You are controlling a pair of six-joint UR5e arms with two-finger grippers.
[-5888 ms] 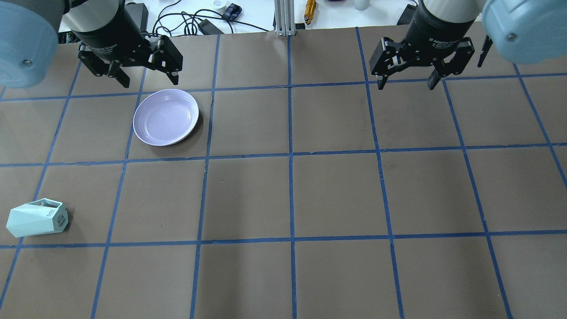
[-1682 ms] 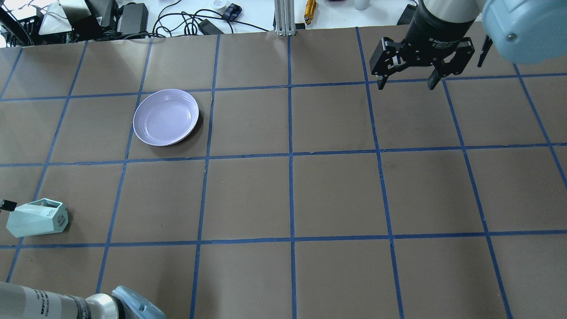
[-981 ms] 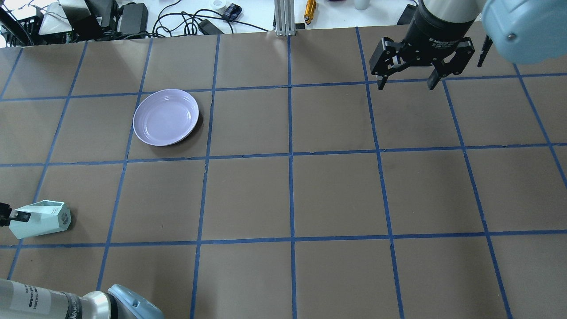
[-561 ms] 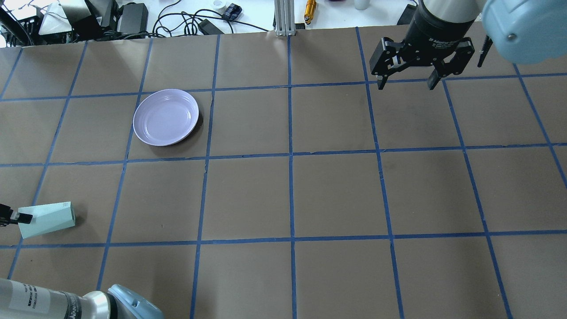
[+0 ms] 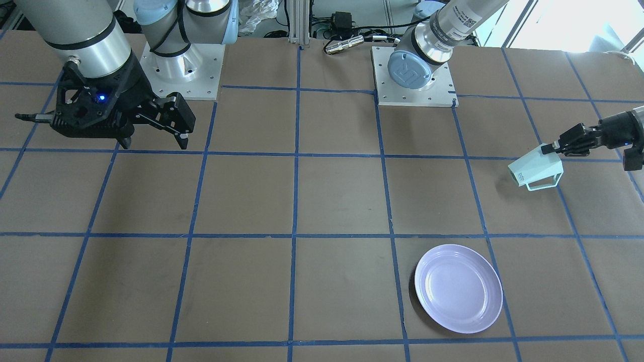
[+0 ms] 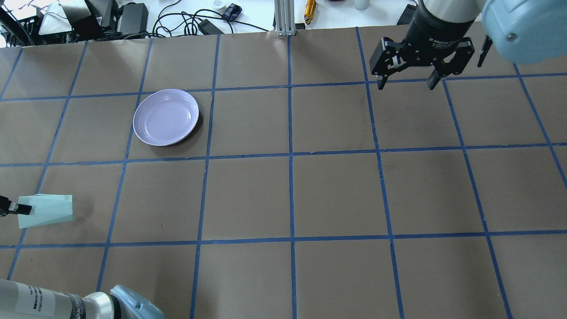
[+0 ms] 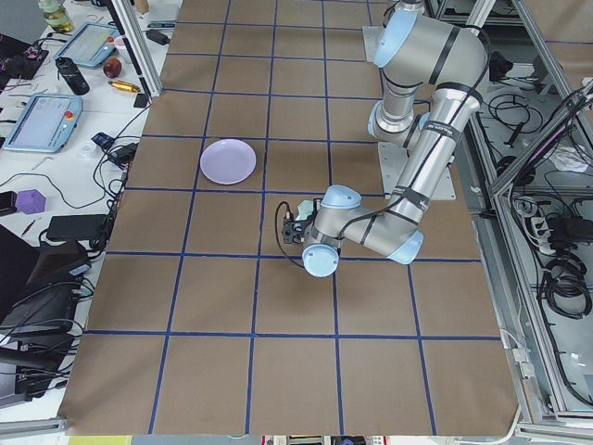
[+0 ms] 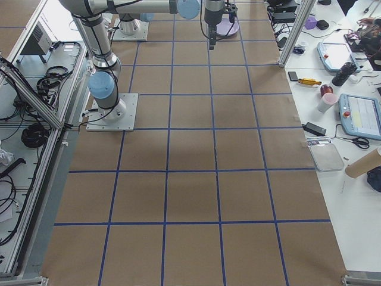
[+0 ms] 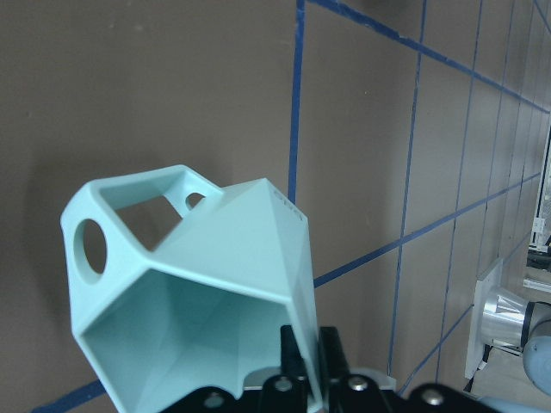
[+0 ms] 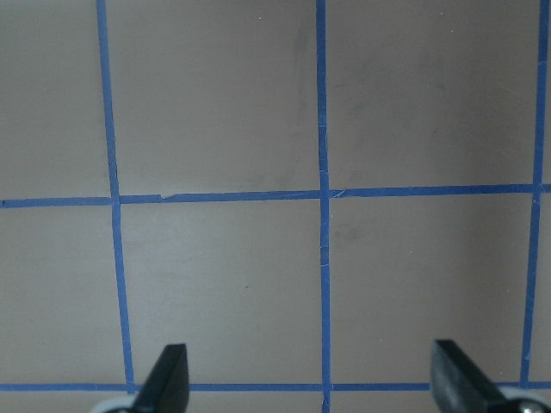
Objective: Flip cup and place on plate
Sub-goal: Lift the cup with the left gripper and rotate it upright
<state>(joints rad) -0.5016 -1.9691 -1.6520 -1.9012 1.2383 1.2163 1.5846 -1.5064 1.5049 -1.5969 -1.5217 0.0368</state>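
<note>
Small pale mint-green faceted cup (image 5: 536, 171) with a hexagonal rim and an angular handle sits at the left end of the brown paper-covered bench (image 6: 336, 195), on its side, mouth toward the left gripper (image 9: 303, 353). Its shadow suggests it is just clear of the surface, though I cannot be sure. The fingers (image 9: 331, 348) are closed on one flat wall at the rim, one inside the mouth and one outside. The round shallow lavender plate (image 5: 459, 288) lies well apart from the cup, further out across the bench. The right gripper (image 6: 406, 79) hangs over the far right side, fingers spread wide and empty. Handling judgement: the cup looks rigid, thin-walled and light. The flat facets offer the fingers a seat that a round wall would not. A single-wall pinch at the rim is a narrow hold, and the handle's offset weight could make the body pivot as it is turned upright. Material not identifiable; if ceramic, it chips on a hard set-down. The plate's glossy surface may let the base slide, so a slow, square landing seems wise.
</note>
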